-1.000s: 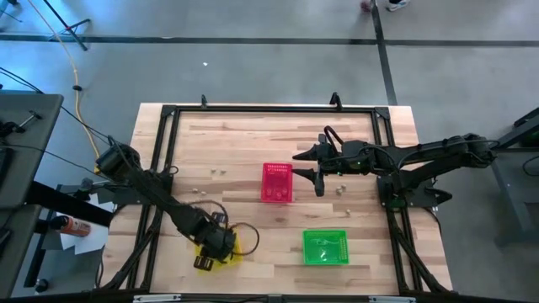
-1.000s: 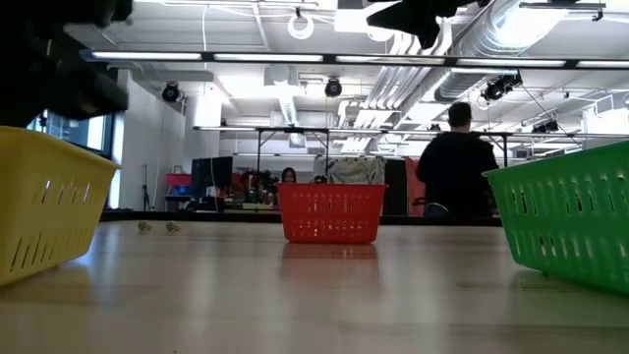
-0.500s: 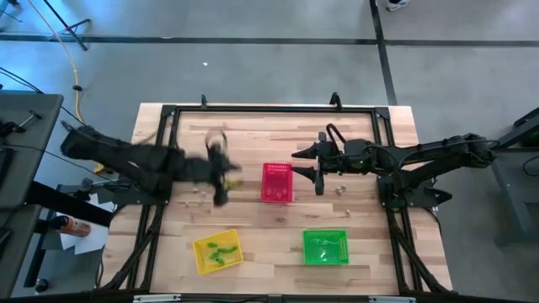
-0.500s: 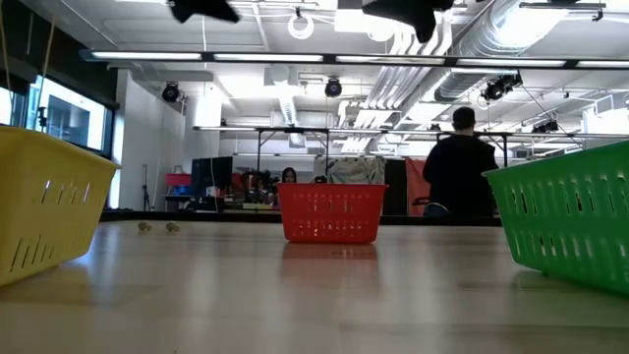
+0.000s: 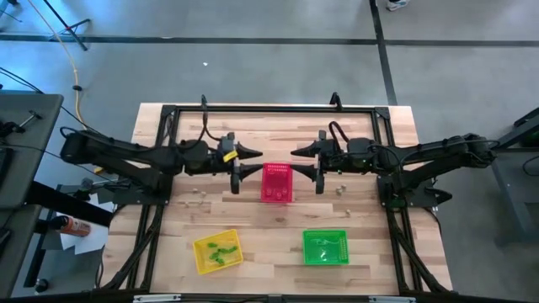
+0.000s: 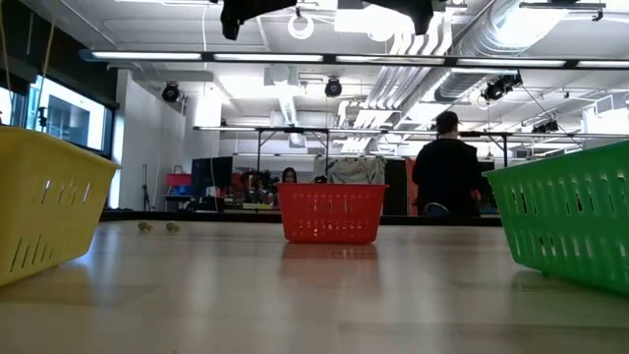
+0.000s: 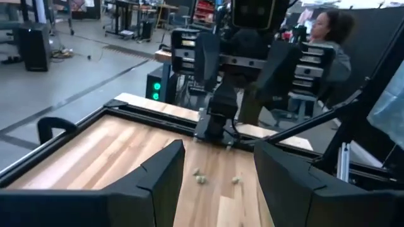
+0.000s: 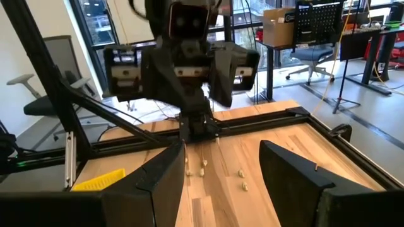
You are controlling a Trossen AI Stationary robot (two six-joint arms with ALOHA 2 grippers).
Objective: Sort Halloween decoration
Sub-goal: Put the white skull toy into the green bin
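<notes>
Small pale trinkets lie loose on the wooden table, some left of centre [image 5: 200,191] and some right of centre [image 5: 341,189]; they also show in the left wrist view [image 7: 199,178] and the right wrist view [image 8: 203,166]. Green trinkets lie in the yellow basket [image 5: 216,251] and in the green basket [image 5: 325,247]. My left gripper [image 5: 247,168] is open and empty, high above the table just left of the red basket [image 5: 276,183]. My right gripper [image 5: 305,171] is open and empty, just right of that basket. The two grippers face each other.
A black frame [image 5: 269,108] runs along the table's edges. In the low view the yellow basket [image 6: 49,211], red basket [image 6: 331,211] and green basket [image 6: 575,221] stand on the table. A person [image 6: 447,172] stands in the room behind; another shows in the left wrist view [image 7: 328,38].
My left gripper has swung from over the yellow basket at the near left toward the far edge and the table's right, ending level beside the red basket, facing my right gripper. The green trinkets in the yellow basket have come into view.
</notes>
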